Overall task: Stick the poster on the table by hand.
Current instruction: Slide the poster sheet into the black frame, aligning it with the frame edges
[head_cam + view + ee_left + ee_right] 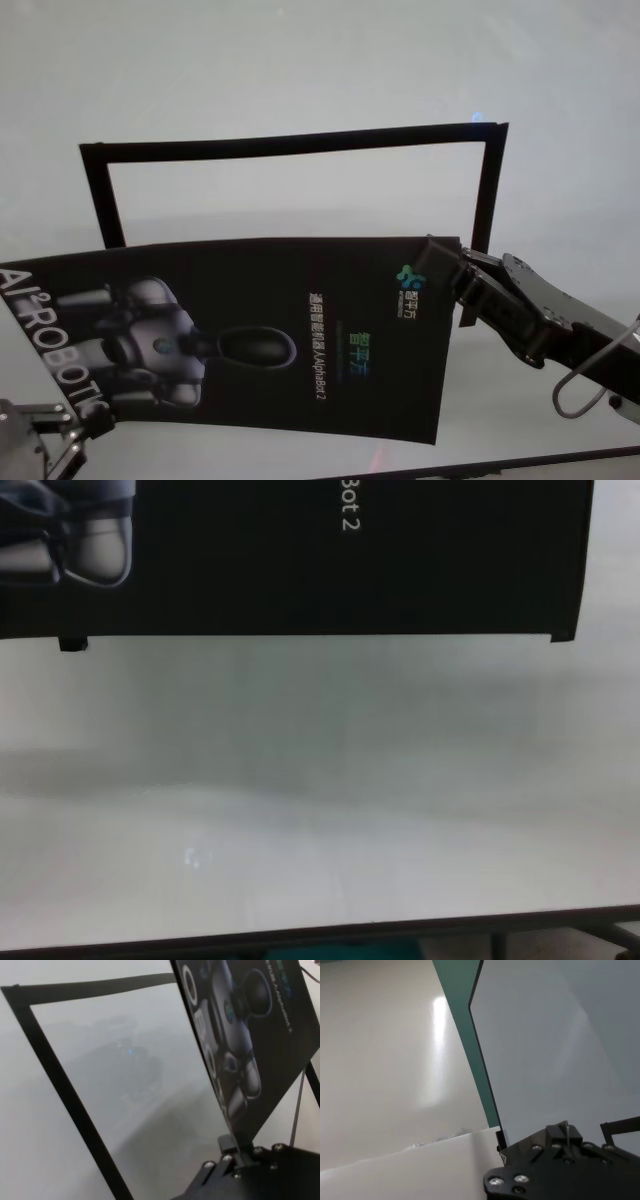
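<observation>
The poster (270, 340) is a large black glossy sheet with a grey-white robot picture and white lettering. It hangs slightly bowed above the white table (300, 60), held between both grippers. My left gripper (97, 417) is shut on its left end by the "ROBOTIC" lettering, and the left wrist view shows the sheet's edge in the left gripper (235, 1149). My right gripper (452, 272) is shut on the far right corner; it also shows in the right wrist view (565, 1132). In the chest view the poster (300, 560) hangs over the table (320, 810).
Narrow black strips (290, 142) form a three-sided frame on the table behind and under the poster, also in the left wrist view (65, 1095). The table's dark near edge (320, 942) runs along the bottom of the chest view.
</observation>
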